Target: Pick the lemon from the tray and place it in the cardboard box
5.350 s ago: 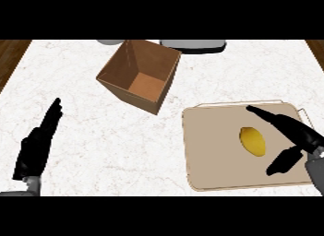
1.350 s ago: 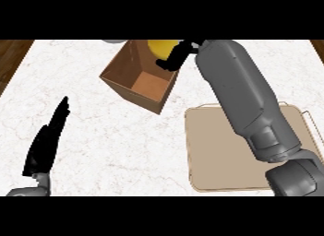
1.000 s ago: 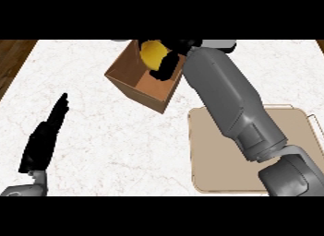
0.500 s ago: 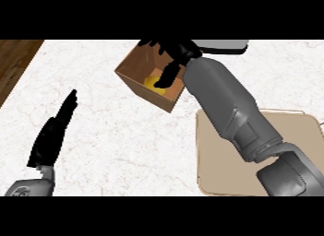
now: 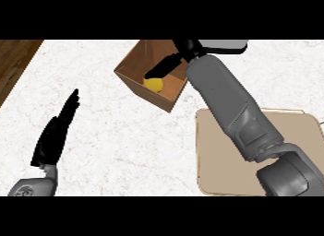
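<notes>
right hand (image 5: 170, 64) — fingers straight, holding nothing | lemon (image 5: 153, 84) — inside cardboard box (image 5: 134, 78)

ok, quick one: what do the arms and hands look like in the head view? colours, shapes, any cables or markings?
Both forearms are smooth grey rounded shells. The right forearm is a long thick cylinder ending in a bulbous joint near the lower edge. Only a grey rounded stub of the left forearm shows. The black right hand and black left hand have slim fingers. No cables show; faint marks on the left stub are unreadable.
</notes>
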{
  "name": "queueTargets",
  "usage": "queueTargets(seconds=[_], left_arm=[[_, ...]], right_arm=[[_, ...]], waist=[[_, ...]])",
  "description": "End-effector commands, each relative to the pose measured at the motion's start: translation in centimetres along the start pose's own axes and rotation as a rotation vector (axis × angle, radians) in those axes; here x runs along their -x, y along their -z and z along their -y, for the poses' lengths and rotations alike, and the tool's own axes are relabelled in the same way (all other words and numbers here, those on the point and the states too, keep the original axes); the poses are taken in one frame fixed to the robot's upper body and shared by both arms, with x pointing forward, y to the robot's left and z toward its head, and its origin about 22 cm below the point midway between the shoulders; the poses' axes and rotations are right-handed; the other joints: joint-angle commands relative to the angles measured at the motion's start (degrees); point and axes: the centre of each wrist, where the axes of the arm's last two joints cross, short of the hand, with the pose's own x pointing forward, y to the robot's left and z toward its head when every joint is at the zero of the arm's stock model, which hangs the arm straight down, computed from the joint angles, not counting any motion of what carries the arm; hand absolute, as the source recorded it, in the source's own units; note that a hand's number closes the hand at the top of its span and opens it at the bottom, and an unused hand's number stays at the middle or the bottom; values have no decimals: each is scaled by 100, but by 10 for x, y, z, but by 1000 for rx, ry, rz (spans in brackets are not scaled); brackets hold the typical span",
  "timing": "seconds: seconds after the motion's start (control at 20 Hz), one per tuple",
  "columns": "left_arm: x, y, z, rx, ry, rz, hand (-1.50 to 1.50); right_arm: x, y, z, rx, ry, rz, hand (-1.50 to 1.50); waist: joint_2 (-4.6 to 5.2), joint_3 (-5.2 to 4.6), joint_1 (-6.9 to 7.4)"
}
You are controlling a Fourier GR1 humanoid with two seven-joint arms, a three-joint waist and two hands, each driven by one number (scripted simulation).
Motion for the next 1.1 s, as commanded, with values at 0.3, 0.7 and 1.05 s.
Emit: queueTargets(seconds=[0.3, 0.7, 1.05], left_arm=[[7, -7, -11, -21, -8, -14, 0], [-4, -1, -14, -37, -12, 4, 0], [-2, -9, -7, -12, -10, 17, 0]], right_arm=[[15, -6, 61, 257, 351, 4, -150], [63, -55, 164, 389, 376, -54, -150], [87, -102, 226, 371, 342, -27, -150]], waist=[[-15, 3, -184], [45, 11, -152], [128, 26, 20]])
